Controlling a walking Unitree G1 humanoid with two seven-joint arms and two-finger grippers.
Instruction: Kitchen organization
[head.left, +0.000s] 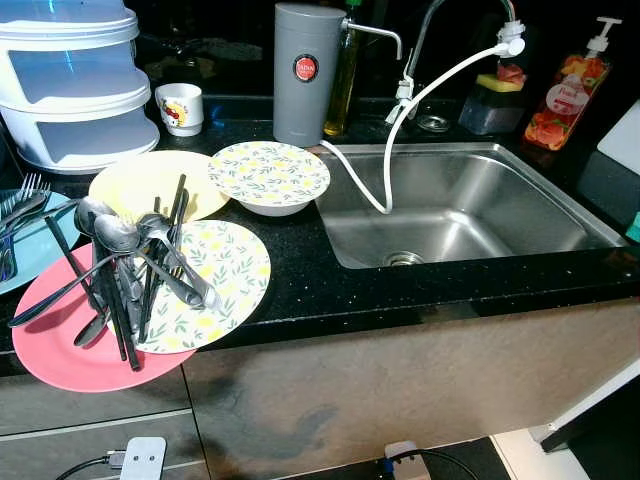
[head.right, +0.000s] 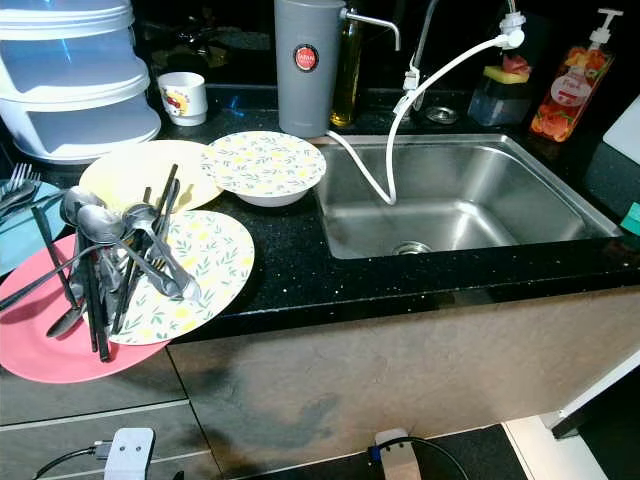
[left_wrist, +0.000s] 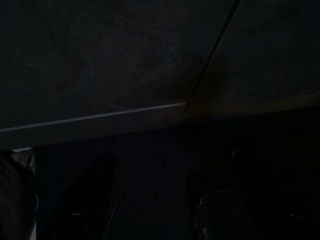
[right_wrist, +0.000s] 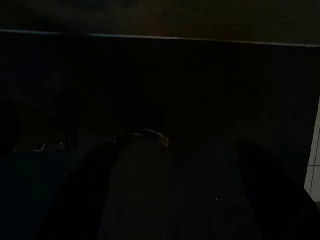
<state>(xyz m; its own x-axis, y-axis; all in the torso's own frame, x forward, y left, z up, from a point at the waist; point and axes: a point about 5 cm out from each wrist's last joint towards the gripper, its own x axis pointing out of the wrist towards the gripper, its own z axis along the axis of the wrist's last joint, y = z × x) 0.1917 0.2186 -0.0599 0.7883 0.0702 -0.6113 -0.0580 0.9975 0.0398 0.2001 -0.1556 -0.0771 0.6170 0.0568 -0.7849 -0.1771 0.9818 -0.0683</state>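
Home kitchen, steel sink (head.left: 470, 205), black countertop (head.left: 330, 285), plates (head.left: 205, 285), cutlery (head.left: 130, 270)

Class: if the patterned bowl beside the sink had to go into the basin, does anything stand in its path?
Little does. The patterned bowl sits on the black counter right at the sink rim. Only the white hose hangs into the basin's far-left corner, beside the bowl; the rest of the basin looks bare. Both arms hang idle below.

Left gripper (left_wrist: 145, 200) in deep shade, fingers apart, right gripper (right_wrist: 185, 195) likewise
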